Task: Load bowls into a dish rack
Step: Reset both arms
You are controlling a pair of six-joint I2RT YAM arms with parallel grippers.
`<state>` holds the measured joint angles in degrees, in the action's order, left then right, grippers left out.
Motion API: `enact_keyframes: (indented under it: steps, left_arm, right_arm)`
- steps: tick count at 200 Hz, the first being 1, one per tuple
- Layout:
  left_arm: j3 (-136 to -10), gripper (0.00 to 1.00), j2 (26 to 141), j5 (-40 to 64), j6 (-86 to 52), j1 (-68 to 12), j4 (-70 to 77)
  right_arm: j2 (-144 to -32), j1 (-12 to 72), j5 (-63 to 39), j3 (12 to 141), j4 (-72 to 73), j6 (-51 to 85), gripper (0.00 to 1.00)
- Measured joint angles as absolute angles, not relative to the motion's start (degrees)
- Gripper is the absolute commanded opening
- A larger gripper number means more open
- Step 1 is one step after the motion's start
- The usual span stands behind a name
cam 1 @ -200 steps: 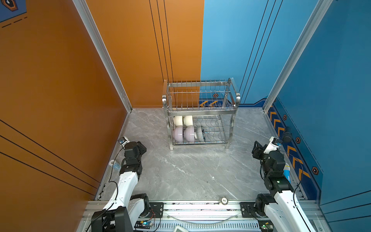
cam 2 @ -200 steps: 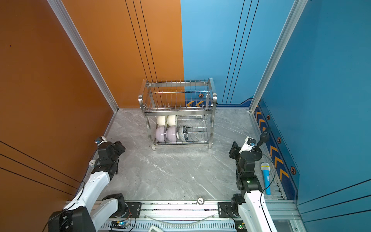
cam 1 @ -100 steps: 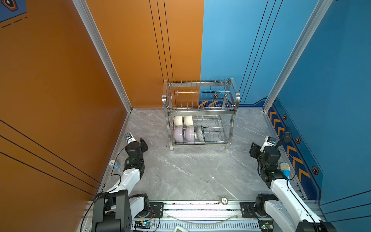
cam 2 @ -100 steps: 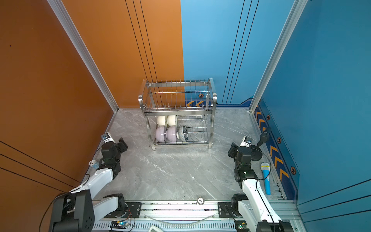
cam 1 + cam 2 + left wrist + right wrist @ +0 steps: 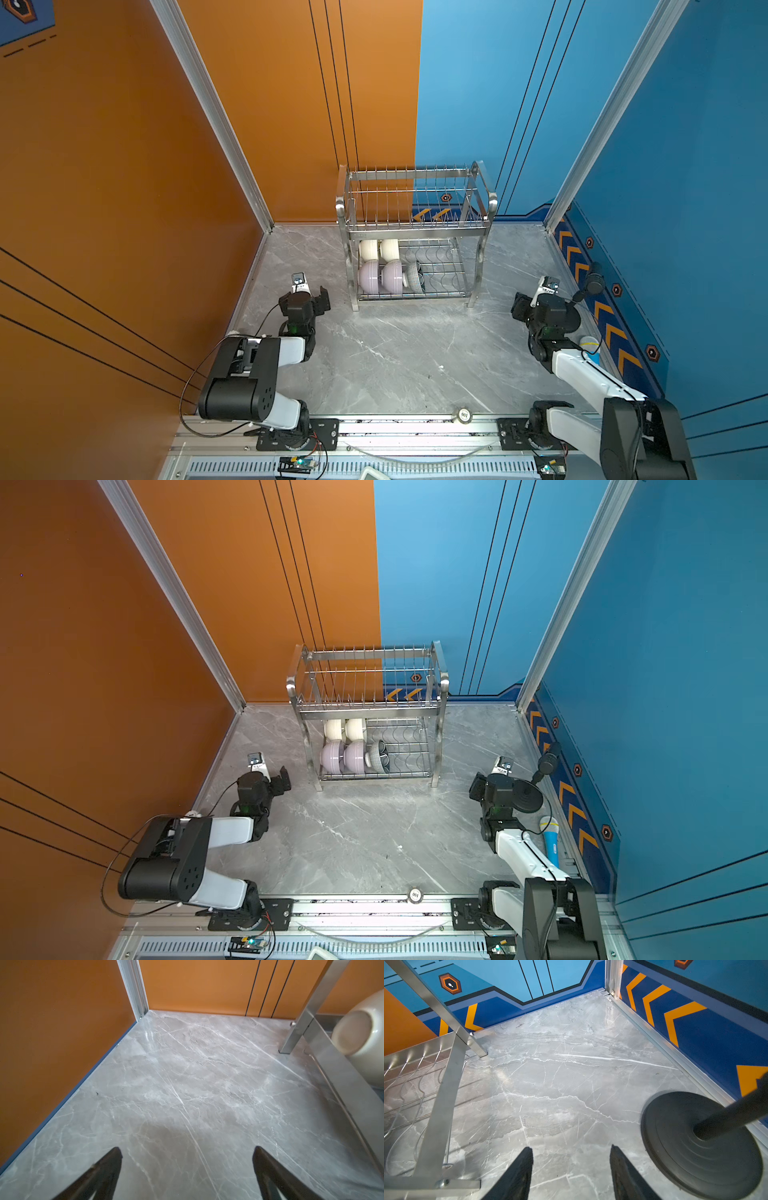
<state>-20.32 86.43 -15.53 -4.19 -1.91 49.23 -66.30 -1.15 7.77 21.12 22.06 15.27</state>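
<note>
Bowls (image 5: 370, 276) are all sitting on edge in the lower tier of the rack (image 5: 415, 226) in both top views, none on the bench (image 5: 395, 353). The left arm (image 5: 286, 347) and right arm (image 5: 582, 370) are folding back from a second ago, so loading is looking finished.

Left wrist view: the left pincer (image 5: 187, 1151) is spreading to its widest over bare bench, gripping nothing, with a cream bowl (image 5: 357, 1034) resting in the rack alongside.

Right wrist view: the right pincer (image 5: 570, 1149) is hanging half open and empty, beside the stand base (image 5: 695, 1147).

Top views overlook all; wrist views skirt the dish rack (image 5: 442, 1095).
</note>
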Motion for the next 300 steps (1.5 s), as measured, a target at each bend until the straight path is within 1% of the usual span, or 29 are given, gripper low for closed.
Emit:
enact_keyframes:
  steps: [23,73,112,142,151,161,164,174,232,300]
  left_arm:
    - [-20.3,0.97,89.6,-16.6,-2.5,-3.5,51.5]
    - [-20.3,0.98,89.8,-18.1,-1.2,-4.2,53.9]
    - [-20.3,0.97,89.8,-18.1,-0.9,-4.2,54.6]
    - [-20.3,0.97,89.8,-18.1,-0.8,-4.2,54.7]
    - [-20.3,0.97,89.8,-18.1,-0.8,-4.2,54.7]
    - [-20.3,0.98,89.8,-18.1,-0.8,-4.2,54.7]
    - [-20.3,0.97,89.8,-18.1,-0.8,-4.2,54.7]
    - [-20.3,0.98,89.8,-18.1,-0.8,-4.2,54.7]
    - [-20.3,0.97,89.8,-18.1,-0.8,-4.2,54.7]
    - [-20.3,0.97,89.8,-18.1,-0.9,-4.1,54.7]
  right_arm:
    - [-71.8,-1.1,7.8,22.6,25.4,13.7,0.60]
    - [-81.3,-1.1,7.6,25.7,31.2,10.2,0.60]
    - [-85.3,-1.1,5.5,27.6,34.0,7.6,0.61]
    - [-86.1,-0.4,4.5,27.4,36.4,6.0,0.65]
    - [-86.1,-0.3,4.5,26.8,38.0,5.7,0.69]
    - [-86.2,-0.2,4.7,25.6,40.4,5.8,0.97]
    - [-86.3,-0.1,4.7,25.1,41.6,5.4,1.00]
    - [-86.9,0.1,4.8,23.4,44.8,5.1,1.00]
    - [-87.8,0.9,6.2,21.9,48.5,4.6,1.00]
    - [-87.8,1.0,6.3,21.9,48.7,4.4,1.00]
